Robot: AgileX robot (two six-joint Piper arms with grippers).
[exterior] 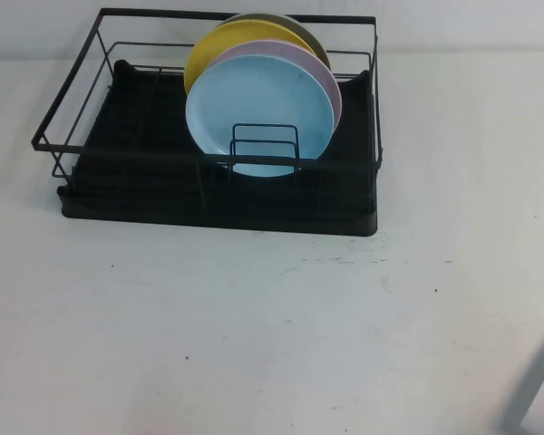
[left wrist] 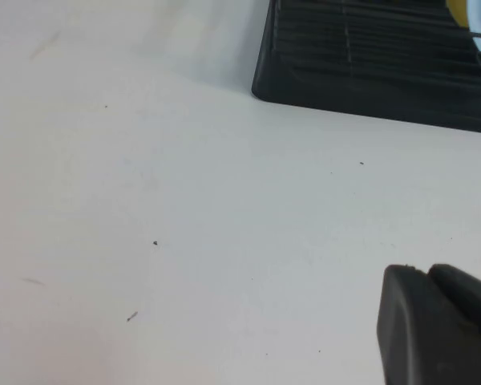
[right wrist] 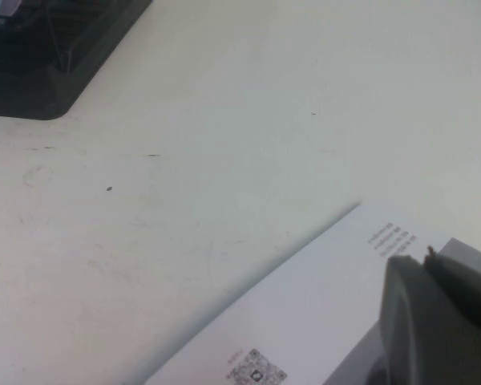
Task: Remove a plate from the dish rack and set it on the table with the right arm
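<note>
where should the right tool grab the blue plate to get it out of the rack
Probably the top rim of the blue plate, coming from above. It stands upright at the front of the stack in the dish rack, with wire dividers crossing its lower edge. Both tools are parked off the rack.

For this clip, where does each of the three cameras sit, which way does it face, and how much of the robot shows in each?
High view: raised on the robot's side, angled down at the dish rack, its light blue plate and the table; neither hand shows.
Left wrist view: low over the table, facing a rack corner; part of the left hand shows.
Right wrist view: low over the table and a white printed sheet, facing another rack corner; part of the right hand shows.
All three share rack and table.
</note>
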